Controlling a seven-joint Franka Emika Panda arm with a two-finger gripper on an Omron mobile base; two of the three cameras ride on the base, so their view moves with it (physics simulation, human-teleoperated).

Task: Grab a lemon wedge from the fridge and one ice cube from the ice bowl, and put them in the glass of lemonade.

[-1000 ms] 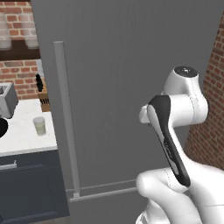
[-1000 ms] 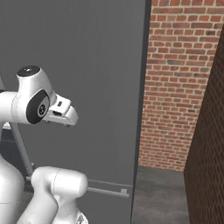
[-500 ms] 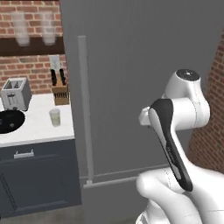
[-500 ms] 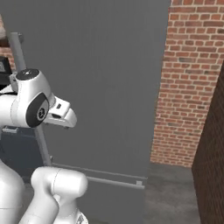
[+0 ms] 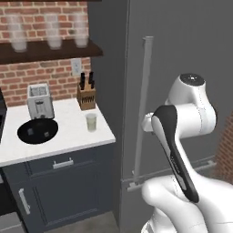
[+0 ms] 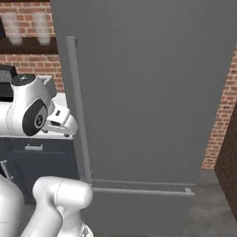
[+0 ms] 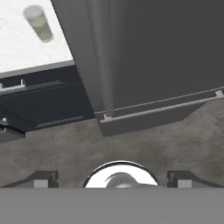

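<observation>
The fridge (image 6: pixel 148 92) is a tall dark grey appliance with its door shut, so the lemon wedge is hidden. Its long bar handle (image 5: pixel 144 104) runs upright just beyond my arm. On the white counter to the left, the glass of lemonade (image 5: pixel 91 122) stands near the counter's right edge. The black ice bowl (image 5: pixel 37 130) lies further left with small greyish ice cubes (image 5: pixel 30 132) in it. My gripper (image 7: pixel 113 179) hangs open and empty above the floor in front of the fridge's lower edge. From the hand, the glass of lemonade (image 7: pixel 39 24) sits at the upper left.
A toaster (image 5: pixel 40 101) and a knife block (image 5: pixel 85 93) stand at the back of the counter (image 5: pixel 68 145). Frosted glasses line a dark shelf (image 5: pixel 50 49) above. Dark cabinet drawers sit under the counter. A brick wall (image 6: pixel 224 115) stands right of the fridge.
The whole picture has slid right in both base views, so the base has moved. The counter with bowl and glass has come further into view. The arm's pose and open gripper are unchanged.
</observation>
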